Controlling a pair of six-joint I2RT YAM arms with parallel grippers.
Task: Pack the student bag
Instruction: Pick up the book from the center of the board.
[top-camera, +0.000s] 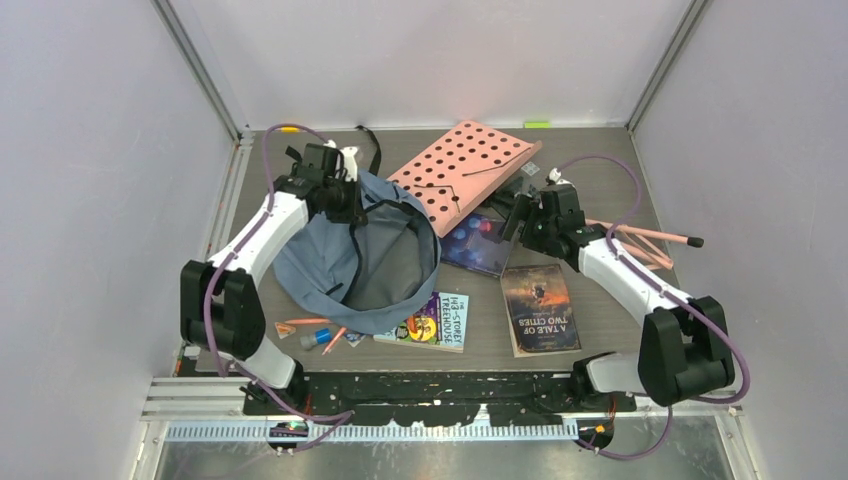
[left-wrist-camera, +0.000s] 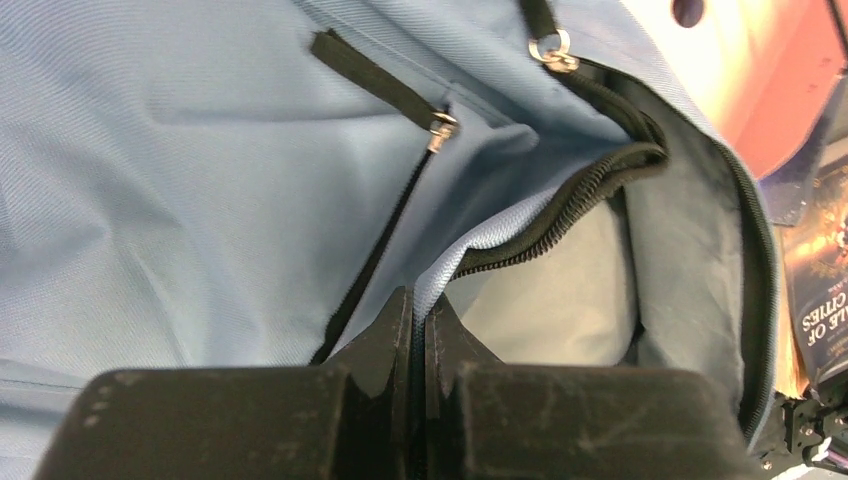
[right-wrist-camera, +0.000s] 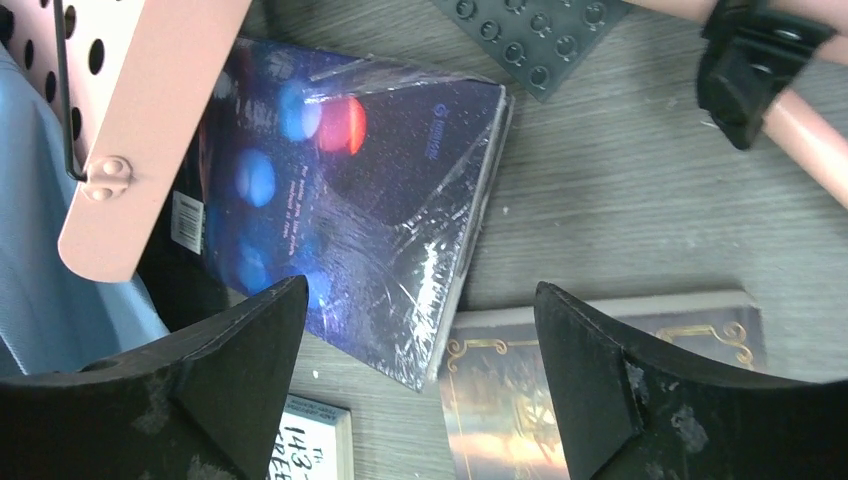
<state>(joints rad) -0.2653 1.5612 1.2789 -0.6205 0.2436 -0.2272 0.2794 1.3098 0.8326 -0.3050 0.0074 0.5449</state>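
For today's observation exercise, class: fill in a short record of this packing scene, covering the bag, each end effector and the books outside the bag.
bag: backpack, lying with its main zip open
left end effector: shut on backpack's opening edge
right end effector: open, holding nothing, above blue book
books outside: blue book, Tale of Two Cities book, Treehouse book
pink board: beside backpack, partly over blue book

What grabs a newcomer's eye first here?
The dusty-blue student bag gapes open left of centre, its zipper edge pinched between the shut left fingers. A pink perforated board lies at the far middle. Beside it, the right fingers hang wide open over a shrink-wrapped dark blue book.
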